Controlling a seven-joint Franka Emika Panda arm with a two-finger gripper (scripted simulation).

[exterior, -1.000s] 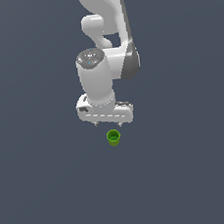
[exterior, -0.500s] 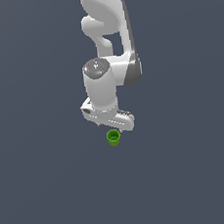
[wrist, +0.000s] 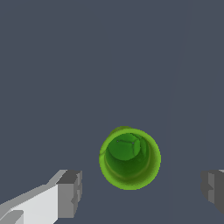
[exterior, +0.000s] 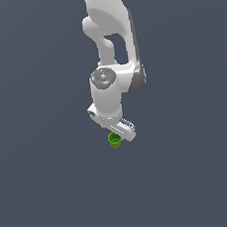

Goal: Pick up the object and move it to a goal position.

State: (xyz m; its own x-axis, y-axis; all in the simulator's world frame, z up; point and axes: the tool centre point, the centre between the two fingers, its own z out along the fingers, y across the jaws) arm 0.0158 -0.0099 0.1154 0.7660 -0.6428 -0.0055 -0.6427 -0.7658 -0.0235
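Green cup (wrist: 129, 158) partly behind spread claw (wrist: 142, 189), fingertips cropped.

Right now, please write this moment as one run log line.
phase: approach | tool: open, fingers either side of small bright green round cup | cup: upright, not gripped

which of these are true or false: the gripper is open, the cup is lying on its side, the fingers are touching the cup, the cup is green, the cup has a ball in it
1. The gripper is open: true.
2. The cup lies on its side: false; it stands upright, its opening facing the wrist camera.
3. The fingers touch the cup: false; a gap shows on both sides.
4. The cup is green: true.
5. The cup holds a ball: false; its hollow inside is empty.
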